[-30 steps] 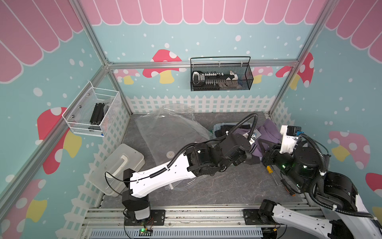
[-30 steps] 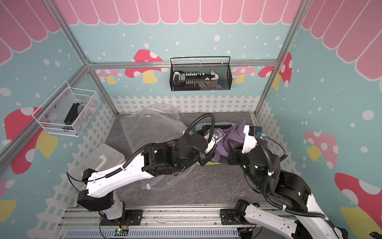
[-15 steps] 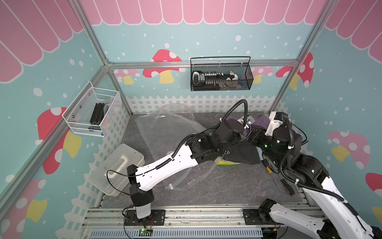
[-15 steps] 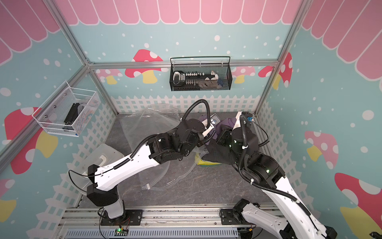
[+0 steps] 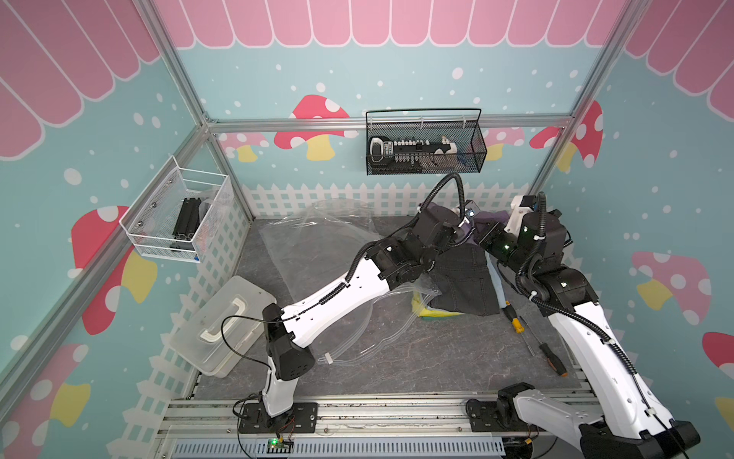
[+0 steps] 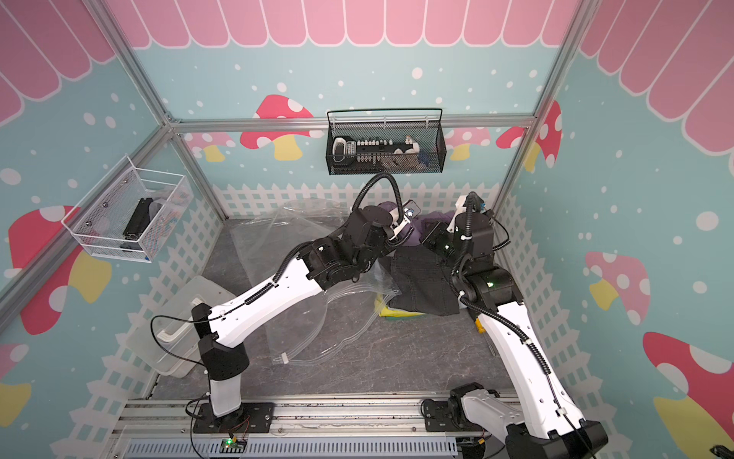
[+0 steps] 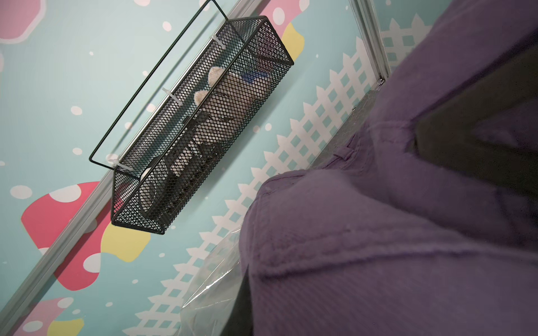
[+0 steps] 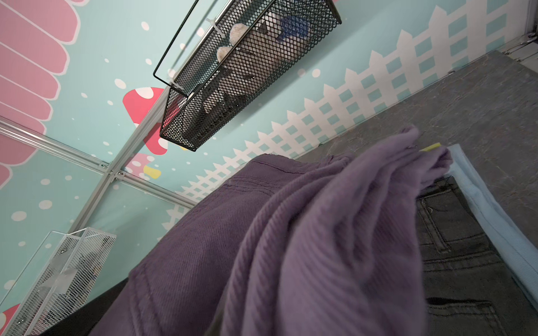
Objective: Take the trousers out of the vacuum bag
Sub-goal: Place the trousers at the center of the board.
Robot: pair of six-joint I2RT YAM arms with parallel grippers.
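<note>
I am pinching the ribbed purple trousers [image 8: 320,247] tight in left gripper [image 6: 403,234] and right gripper [image 6: 429,234]. The crinkly clear vacuum bag [image 5: 325,246] is lying slack nearby.

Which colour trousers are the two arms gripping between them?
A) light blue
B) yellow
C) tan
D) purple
D: purple trousers fill both wrist views and, in both top views, bunch between the arms' tips, above the dark trousers on the pile.
</note>
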